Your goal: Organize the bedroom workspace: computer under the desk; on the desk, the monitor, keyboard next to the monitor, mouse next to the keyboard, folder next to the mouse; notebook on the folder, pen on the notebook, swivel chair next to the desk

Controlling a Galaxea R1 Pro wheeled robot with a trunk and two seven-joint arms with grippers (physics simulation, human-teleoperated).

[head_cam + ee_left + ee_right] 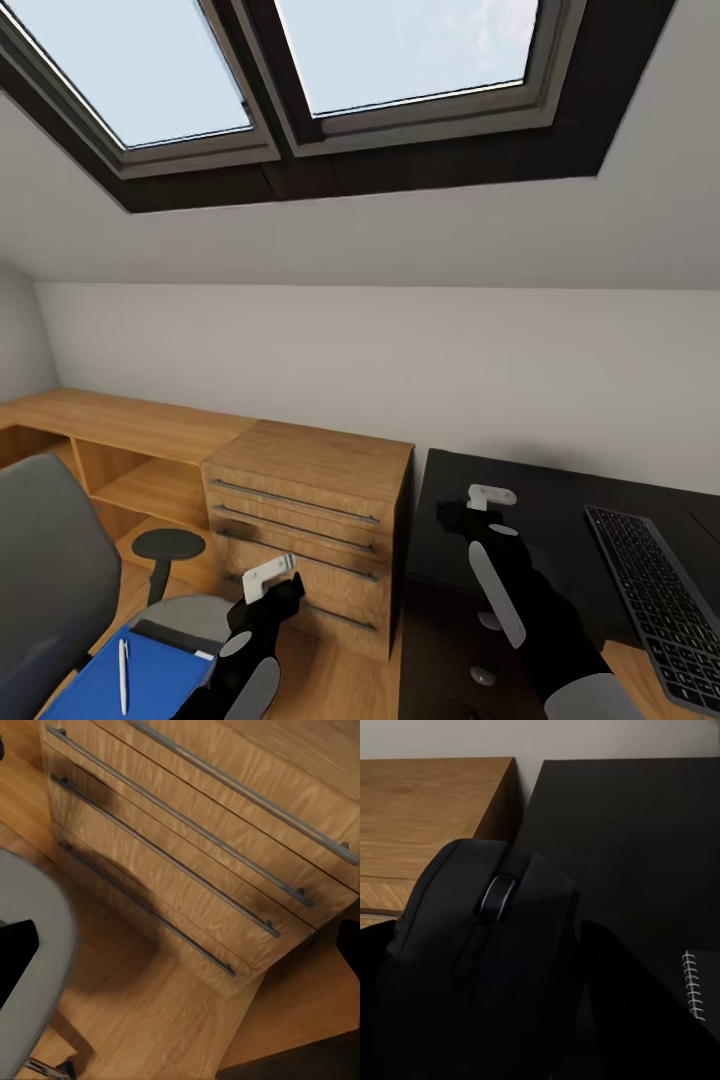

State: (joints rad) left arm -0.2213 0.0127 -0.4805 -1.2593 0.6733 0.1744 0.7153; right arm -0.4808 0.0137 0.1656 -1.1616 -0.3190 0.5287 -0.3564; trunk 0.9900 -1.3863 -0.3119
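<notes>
My right gripper (481, 506) hovers over the black desk (545, 500) and is shut on the mouse (487, 945), a dark rounded thing with a scroll wheel. The keyboard (660, 605) lies on the desk to the right. A spiral-bound notebook (703, 984) lies on the desk top to the right of the mouse. The blue folder (150, 680) lies on the swivel chair (45, 560) at lower left, with the pen (123, 675) on top. My left gripper (268, 578) is open above the floor, between the chair and the drawer chest.
A light-wood drawer chest (310, 520) with long bar handles stands directly left of the desk, and a low wooden shelf unit (120, 450) runs along the wall. The desk's drawer knobs (484, 675) show below its top. The chair's armrest (168, 545) juts toward the chest.
</notes>
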